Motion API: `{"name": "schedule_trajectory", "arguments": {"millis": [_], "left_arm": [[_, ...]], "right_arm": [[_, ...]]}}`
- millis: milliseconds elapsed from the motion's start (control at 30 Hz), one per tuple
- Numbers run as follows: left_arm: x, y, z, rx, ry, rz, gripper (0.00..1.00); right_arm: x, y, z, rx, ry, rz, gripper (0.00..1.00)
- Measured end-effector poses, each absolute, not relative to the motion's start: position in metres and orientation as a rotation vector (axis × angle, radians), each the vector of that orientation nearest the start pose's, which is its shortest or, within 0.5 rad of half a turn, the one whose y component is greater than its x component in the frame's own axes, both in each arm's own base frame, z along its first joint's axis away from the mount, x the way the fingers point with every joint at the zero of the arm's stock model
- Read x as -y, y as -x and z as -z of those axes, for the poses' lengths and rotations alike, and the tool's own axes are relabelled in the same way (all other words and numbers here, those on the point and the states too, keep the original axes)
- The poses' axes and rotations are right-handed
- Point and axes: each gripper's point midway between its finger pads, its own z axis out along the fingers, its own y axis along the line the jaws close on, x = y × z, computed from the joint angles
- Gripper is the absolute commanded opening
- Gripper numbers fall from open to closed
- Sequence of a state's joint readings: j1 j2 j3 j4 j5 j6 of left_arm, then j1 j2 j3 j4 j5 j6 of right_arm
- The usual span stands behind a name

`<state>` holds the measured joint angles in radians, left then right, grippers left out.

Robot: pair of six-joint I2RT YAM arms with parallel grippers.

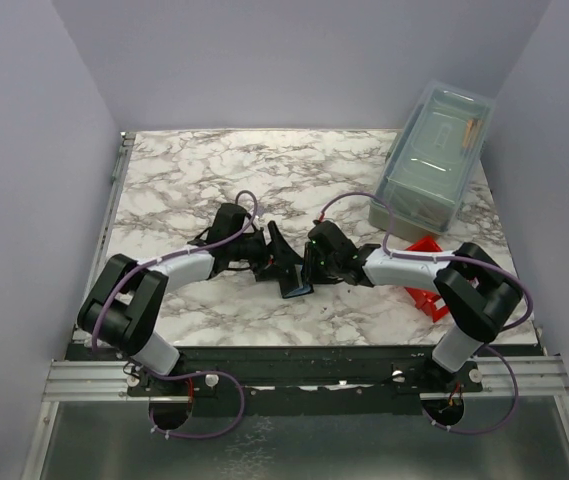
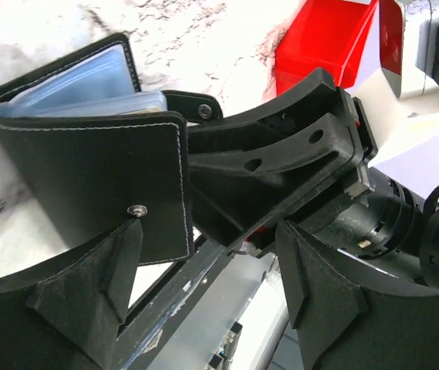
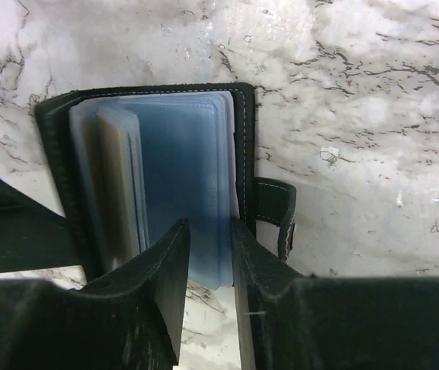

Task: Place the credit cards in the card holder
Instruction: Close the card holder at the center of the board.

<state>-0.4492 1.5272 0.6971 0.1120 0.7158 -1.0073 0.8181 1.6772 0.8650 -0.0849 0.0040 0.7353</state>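
Observation:
The black card holder (image 1: 292,280) stands open on the marble between my two grippers. Its pale blue sleeves (image 3: 180,154) fan out in the right wrist view. My right gripper (image 3: 210,227) is partly open at the right-hand sleeves beside the cover with the snap strap (image 3: 281,220). In the left wrist view the holder's black cover (image 2: 88,173) rests against one finger (image 2: 96,293) of my open left gripper (image 2: 210,231), the other finger apart from it. A tan flat shape (image 3: 115,185) shows behind the left sleeves; I cannot tell whether it is a credit card. Loose credit cards are out of view.
A red bin (image 1: 426,280) sits on the table under my right arm, also in the left wrist view as the red bin (image 2: 323,46). A clear lidded box (image 1: 434,160) stands at the back right. Purple walls enclose the table on three sides.

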Motion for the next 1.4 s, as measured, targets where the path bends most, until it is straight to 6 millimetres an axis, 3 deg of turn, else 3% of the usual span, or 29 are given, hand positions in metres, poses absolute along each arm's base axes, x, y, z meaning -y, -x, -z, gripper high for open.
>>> {"name": "schedule_trajectory", "arguments": {"millis": [200,367,567,800,967,1400], "left_arm": [[0.290,-0.250,-0.089,-2.604,0.282,1.499,0.74],[0.294,-0.255,-0.074,-2.635,0.321,1.492,0.71],[0.295,-0.258,-0.066,-2.648,0.338,1.489,0.50],[0.294,-0.257,-0.058,-2.665,0.357,1.469,0.36],[0.293,-0.256,-0.054,-2.676,0.366,1.458,0.36],[0.292,-0.255,-0.053,-2.677,0.362,1.455,0.36]], "right_arm": [[-0.294,-0.238,-0.029,-2.628,0.058,-0.596,0.39],[-0.277,-0.226,-0.051,-2.625,0.029,-0.571,0.42],[-0.269,-0.226,-0.083,-2.551,0.003,-0.618,0.40],[-0.261,-0.240,-0.073,-2.570,-0.026,-0.553,0.30],[-0.263,-0.252,-0.063,-2.592,-0.005,-0.485,0.27],[-0.267,-0.267,-0.064,-2.585,0.031,-0.460,0.18]]}}
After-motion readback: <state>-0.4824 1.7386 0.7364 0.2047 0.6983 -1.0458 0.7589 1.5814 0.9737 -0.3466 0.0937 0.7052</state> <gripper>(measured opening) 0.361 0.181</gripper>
